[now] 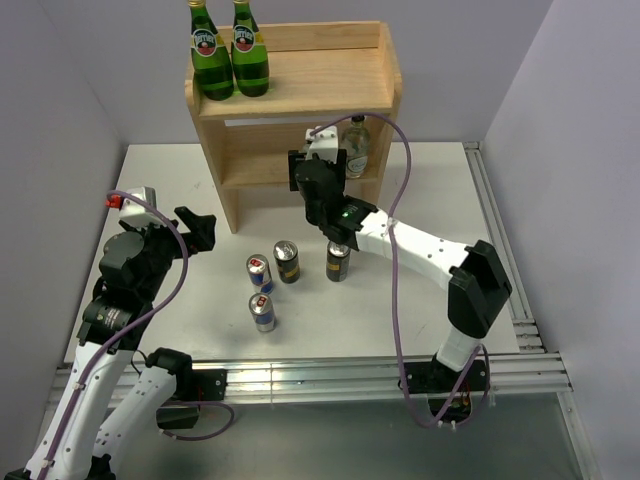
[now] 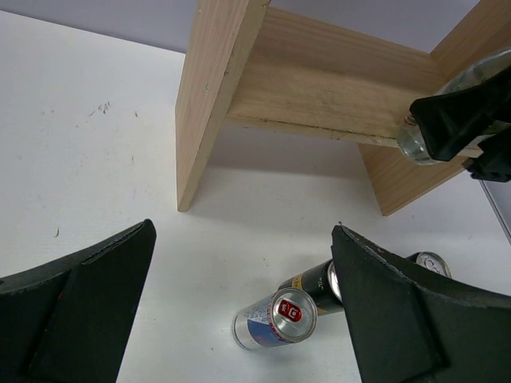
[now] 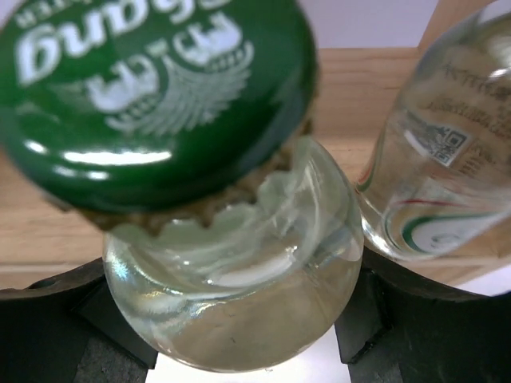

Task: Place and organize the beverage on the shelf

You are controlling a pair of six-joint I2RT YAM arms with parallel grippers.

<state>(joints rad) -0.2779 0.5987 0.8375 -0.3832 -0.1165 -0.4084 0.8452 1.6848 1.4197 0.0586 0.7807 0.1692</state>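
The wooden shelf (image 1: 300, 85) stands at the back. One clear green-capped bottle (image 1: 355, 146) stands at the right of its lower tier; it also shows in the right wrist view (image 3: 439, 152). My right gripper (image 1: 318, 172) is shut on the second clear bottle (image 3: 239, 279), green cap (image 3: 152, 96) up, at the lower tier just left of the first. Two black-and-yellow cans (image 1: 287, 262) (image 1: 338, 261) and two blue-silver-red cans (image 1: 258, 272) (image 1: 262, 312) stand on the table. My left gripper (image 1: 197, 226) is open and empty, left of the cans.
Two large green glass bottles (image 1: 229, 50) stand on the left of the shelf's top tier. The shelf's left side panel (image 2: 211, 96) rises ahead of my left gripper. Metal rails (image 1: 500, 220) run along the table's right and near edges.
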